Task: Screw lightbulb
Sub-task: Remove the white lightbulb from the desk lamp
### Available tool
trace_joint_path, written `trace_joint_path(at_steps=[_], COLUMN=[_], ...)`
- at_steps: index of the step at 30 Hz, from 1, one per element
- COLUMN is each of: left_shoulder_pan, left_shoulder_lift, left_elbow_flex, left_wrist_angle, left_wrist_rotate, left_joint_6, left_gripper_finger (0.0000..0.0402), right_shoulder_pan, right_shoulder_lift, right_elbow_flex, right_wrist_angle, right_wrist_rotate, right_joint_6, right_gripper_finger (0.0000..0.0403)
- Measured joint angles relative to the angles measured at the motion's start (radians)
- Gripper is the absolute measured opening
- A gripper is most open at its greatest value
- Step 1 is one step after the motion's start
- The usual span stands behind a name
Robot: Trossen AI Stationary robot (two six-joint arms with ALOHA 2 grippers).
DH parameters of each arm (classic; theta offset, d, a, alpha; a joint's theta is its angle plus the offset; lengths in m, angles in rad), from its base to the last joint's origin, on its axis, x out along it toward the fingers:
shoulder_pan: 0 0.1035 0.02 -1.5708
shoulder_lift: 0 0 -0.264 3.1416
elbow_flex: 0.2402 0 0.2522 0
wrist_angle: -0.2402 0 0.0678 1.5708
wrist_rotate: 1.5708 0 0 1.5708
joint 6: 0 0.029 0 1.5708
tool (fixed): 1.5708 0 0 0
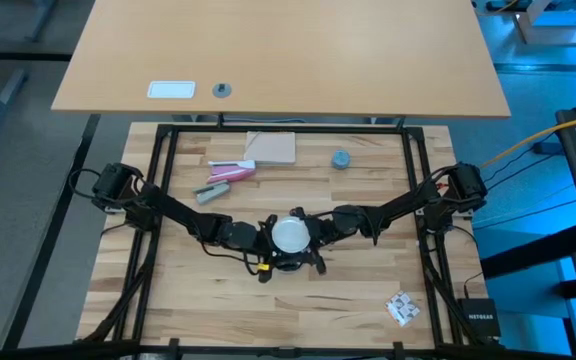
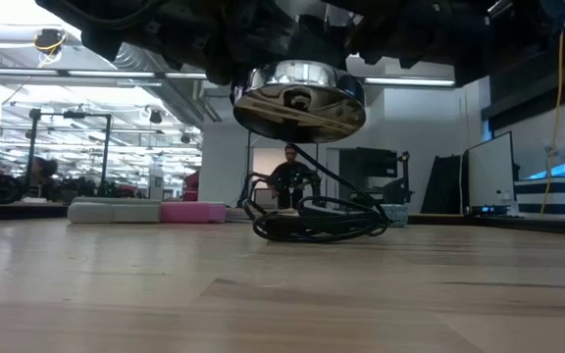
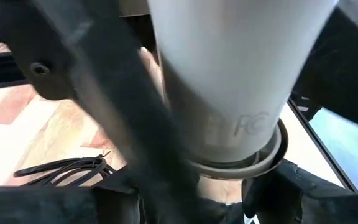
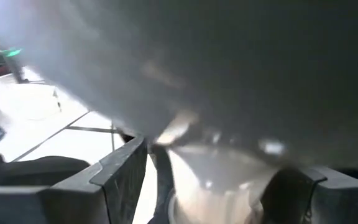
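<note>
1. Nearest the front edge of the table [image 1: 268, 320] lies one small printed tag [image 1: 401, 309], toward the right corner. One black box [image 1: 478, 318] sits just off that corner.
2. At mid-table the two grippers meet, one from each side, around the one bulb [image 1: 290, 236]. From above, its white globe shows between them, facing up.
3. The bulb stands base-down in the one silvery socket [image 2: 299, 98]. The low view shows the socket held clear of the wood.
4. The left gripper [image 1: 268, 238] is clamped on the socket. Its wrist view shows the bulb's cone running down into the socket's rim between its fingers.
5. The right gripper [image 1: 313, 232] is open around the bulb.
6. One black cord [image 2: 312, 224] lies coiled on the wood beneath and just behind the socket.
7. Farther back on the left lie one grey block [image 1: 211, 190] and one pink block [image 1: 230, 170], side by side.
8. Behind them one tan pad [image 1: 271, 147] lies flat. One blue-grey cap [image 1: 340, 159] sits well apart to its right.
9. On the second table [image 1: 368, 60] beyond are one white card [image 1: 171, 90] and one small round item [image 1: 222, 91], side by side.
10. Far off in the room stands one person [image 2: 290, 172].
</note>
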Motion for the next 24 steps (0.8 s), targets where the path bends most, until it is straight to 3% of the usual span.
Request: trace_joint_path(at_steps=[11,20,24], left_shoulder_pan=[-0.014,-0.026,-0.027], left_shoulder_lift=[-0.001,-0.001,-0.001], left_elbow_flex=[0.000,0.000,0.000], left_wrist_angle=[-0.003,-0.004,-0.004], left_wrist_rotate=[0.025,0.026,0.027], left_joint_6=[0.013,0.018,0.019], left_gripper_finger=[0.0180,0.0180,0.0180], right_shoulder_pan=[-0.002,0.000,0.001], right_shoulder_lift=[0.000,0.000,0.000], right_elbow_flex=[0.000,0.000,0.000], right_wrist_angle=[0.001,-0.003,-0.005], right_wrist_rotate=[-0.027,-0.023,-0.030], right_joint_6=[-0.022,-0.023,-0.021], right_gripper_finger=[0.0261,0.0165,0.0147])
